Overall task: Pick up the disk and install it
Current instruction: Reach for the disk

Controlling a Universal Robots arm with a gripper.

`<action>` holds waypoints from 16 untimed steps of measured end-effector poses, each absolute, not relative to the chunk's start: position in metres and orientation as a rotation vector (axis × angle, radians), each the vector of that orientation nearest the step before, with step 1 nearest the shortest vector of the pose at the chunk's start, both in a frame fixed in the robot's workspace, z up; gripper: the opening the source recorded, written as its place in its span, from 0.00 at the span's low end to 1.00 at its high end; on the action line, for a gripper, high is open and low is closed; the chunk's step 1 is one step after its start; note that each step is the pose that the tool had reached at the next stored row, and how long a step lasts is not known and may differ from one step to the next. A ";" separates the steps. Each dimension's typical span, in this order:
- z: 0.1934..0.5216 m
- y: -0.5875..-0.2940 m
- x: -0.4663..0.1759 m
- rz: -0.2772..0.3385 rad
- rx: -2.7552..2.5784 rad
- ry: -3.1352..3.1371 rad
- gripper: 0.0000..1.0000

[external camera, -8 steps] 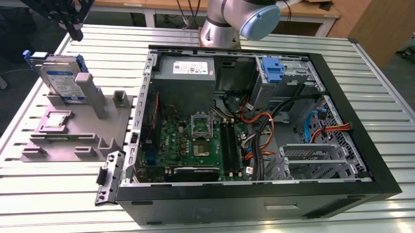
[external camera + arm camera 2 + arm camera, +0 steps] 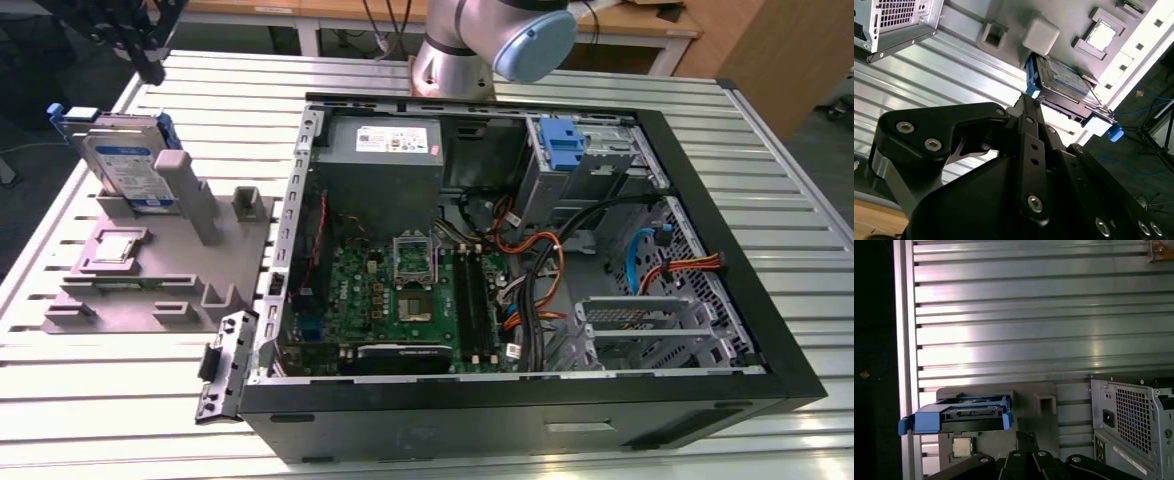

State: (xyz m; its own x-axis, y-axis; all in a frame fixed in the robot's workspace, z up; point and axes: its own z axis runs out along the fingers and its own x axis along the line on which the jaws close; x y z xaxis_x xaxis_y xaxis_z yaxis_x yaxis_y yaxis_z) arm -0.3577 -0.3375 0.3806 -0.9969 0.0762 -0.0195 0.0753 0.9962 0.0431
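Disk (image 2: pixel 123 160): stands on edge in a grey fixture (image 2: pixel 147 275) at the exterior view's left, well apart from the open computer case (image 2: pixel 787 385) and not installed.
Gripper (image 2: pixel 154 72): hangs above and behind it at the exterior view's far left. A gap shows between the two. The fingers look pressed together and hold nothing.
Exterior view: gives the whole layout on the slatted metal table (image 2: pixel 107 410). From left to right come the fixture, then the case with its motherboard (image 2: pixel 387 290), grey power supply (image 2: pixel 380 150) and a bare blue bracket (image 2: pixel 563 145).
Second wrist view: looks past the gripper (image 2: pixel 1026 100) onto the labelled face (image 2: pixel 1064 82), with a square chip (image 2: pixel 1102 36) lying in the fixture beyond.
First wrist view: shows the thin upper edge (image 2: pixel 961 417) under the blue plastic, just beyond the gripper (image 2: pixel 1026 436). The vented back of the case (image 2: pixel 1134 415) stands beside it.
Disk look: flat silver-grey rectangle with a white-and-blue label. Blue plastic runs across the upper edge, with tabs jutting out at both corners.
Disk axis: the long axis runs roughly up and down, with the top leaning toward the exterior view's left. The label faces the exterior camera. A grey post (image 2: pixel 184 195) stands just in front.
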 end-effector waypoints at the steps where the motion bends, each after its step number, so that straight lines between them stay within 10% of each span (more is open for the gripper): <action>1: 0.380 -0.337 -0.358 0.066 0.118 3.118 0.10; 16: 0.379 -0.337 -0.370 0.066 0.118 3.118 0.10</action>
State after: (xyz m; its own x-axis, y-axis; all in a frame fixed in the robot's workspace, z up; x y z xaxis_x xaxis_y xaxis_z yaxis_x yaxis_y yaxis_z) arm -0.3697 -0.3368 0.3791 -0.9969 0.0761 -0.0194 0.0752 0.9962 0.0430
